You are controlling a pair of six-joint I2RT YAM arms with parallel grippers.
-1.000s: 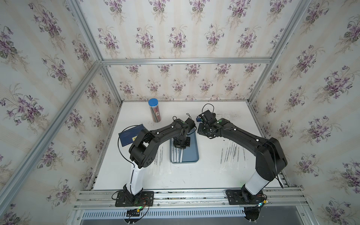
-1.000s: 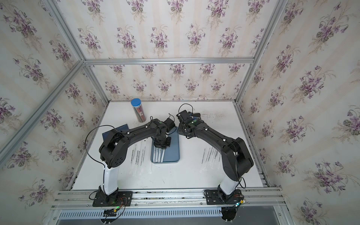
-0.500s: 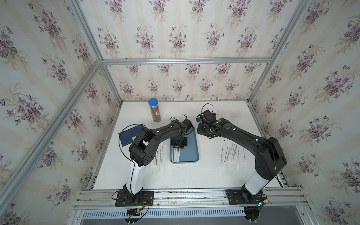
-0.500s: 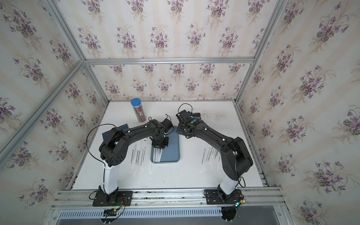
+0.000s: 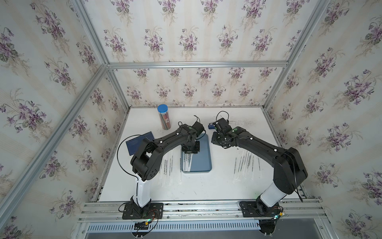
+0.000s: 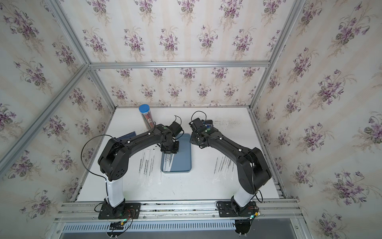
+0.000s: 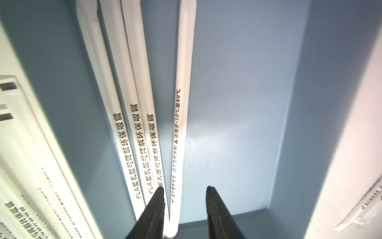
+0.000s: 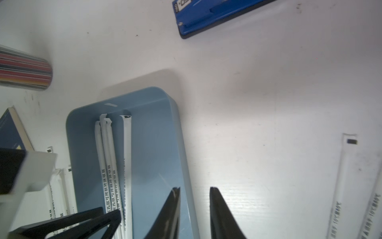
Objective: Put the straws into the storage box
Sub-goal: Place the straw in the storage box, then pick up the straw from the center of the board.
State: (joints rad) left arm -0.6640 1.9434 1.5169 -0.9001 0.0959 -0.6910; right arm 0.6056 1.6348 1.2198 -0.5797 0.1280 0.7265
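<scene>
The grey-blue storage box [image 5: 201, 157] [image 6: 183, 157] lies mid-table. Several white printed straws [image 5: 187, 163] [image 7: 134, 124] lie along its left side. My left gripper [image 7: 185, 189] [image 5: 189, 152] hangs over them, open. One straw [image 7: 182, 124] lies loose on the box floor against the inside of one finger. My right gripper [image 8: 194, 188] [image 5: 216, 140] is open, its fingers hovering above the box's right edge. More straws lie on the table left [image 5: 167, 167] and right [image 5: 246, 163] of the box.
A clear blue-capped pencil tube [image 5: 164, 119] [image 8: 24, 72] stands at the back left. A navy notebook [image 5: 136, 142] lies by the left arm. A small blue object [image 5: 211, 126] [image 8: 217, 16] sits behind the right gripper. Papered walls enclose the table.
My left gripper has opened over the box and let go of a straw, which now lies inside. The right arm has not moved.
</scene>
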